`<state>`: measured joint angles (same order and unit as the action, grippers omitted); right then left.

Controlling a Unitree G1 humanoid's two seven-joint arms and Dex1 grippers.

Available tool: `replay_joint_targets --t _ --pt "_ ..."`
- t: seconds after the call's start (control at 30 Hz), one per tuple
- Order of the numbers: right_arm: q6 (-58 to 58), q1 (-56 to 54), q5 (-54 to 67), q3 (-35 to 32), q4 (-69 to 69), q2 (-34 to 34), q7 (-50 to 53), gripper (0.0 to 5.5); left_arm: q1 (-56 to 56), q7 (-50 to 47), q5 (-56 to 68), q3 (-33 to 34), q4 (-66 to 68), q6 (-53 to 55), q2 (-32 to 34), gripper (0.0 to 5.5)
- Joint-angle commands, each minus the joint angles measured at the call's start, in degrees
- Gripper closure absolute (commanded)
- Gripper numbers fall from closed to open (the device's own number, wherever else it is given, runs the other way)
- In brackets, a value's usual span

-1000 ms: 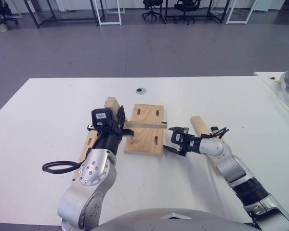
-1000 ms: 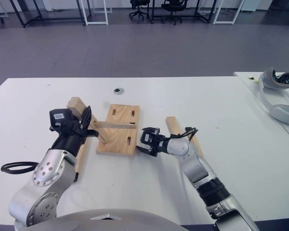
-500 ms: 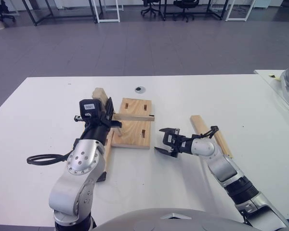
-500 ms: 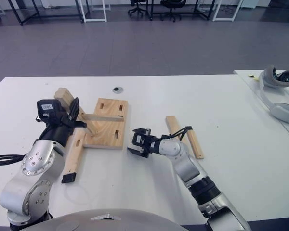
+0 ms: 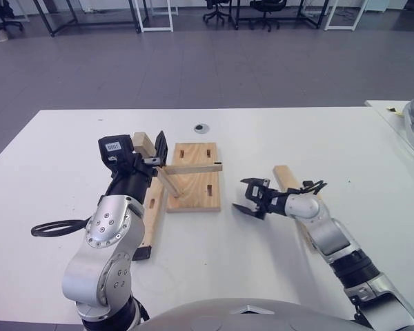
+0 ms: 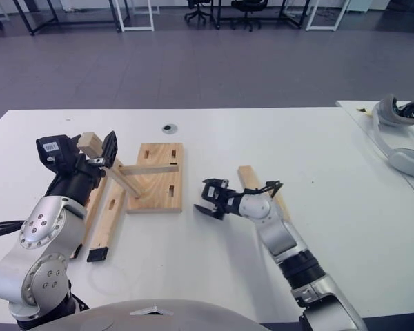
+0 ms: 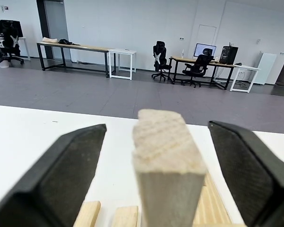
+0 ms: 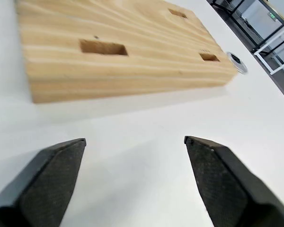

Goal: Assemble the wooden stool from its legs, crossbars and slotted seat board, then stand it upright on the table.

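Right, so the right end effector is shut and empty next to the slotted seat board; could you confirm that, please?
Not quite: the right end effector is open, not shut. The right wrist view shows its two fingers spread wide apart with nothing between them. It is indeed empty and next to the slotted seat board.

Seat board [image 5: 195, 176]: bare light wood, matt, grain lines plain, slot edges rough-cut.
Leg [image 7: 168, 161]: same pale wood, end grain coarse and sawn.
Second leg [image 5: 290, 181], at 3 o'clock from the seat board: same matt wood.
Bench [image 5: 262, 138]: white, smooth, matt top.
Right gripper [image 8: 135, 140], fingers [image 8: 52, 179]: black, finely textured, matt.
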<state>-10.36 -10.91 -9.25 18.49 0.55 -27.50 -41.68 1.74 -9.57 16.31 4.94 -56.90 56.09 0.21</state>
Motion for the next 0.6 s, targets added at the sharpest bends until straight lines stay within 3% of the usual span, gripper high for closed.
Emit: replay_joint_targets --t 0.03,0.23,0.37,0.6 --pt "1.4 -6.2 -0.2 -4.1 5.9 -3.2 0.9 1.61 2.1 -0.4 0.7 0.1 -0.6 2.3 -1.1 0.92" --pt "3.4 -8.2 -0.6 -3.3 8.8 -2.1 1.3 1.61 6.9 -1.2 1.0 0.9 -0.1 5.9 -3.3 0.81" --pt "4.2 -8.9 -1.1 -2.6 9.8 -1.3 1.6 1.61 8.7 -2.0 3.3 0.9 0.1 8.4 -8.3 0.81" --pt "5.9 -10.8 -2.2 -2.7 12.6 -0.7 2.5 1.61 9.1 -3.3 6.7 -3.3 0.9 9.9 -10.5 0.81"
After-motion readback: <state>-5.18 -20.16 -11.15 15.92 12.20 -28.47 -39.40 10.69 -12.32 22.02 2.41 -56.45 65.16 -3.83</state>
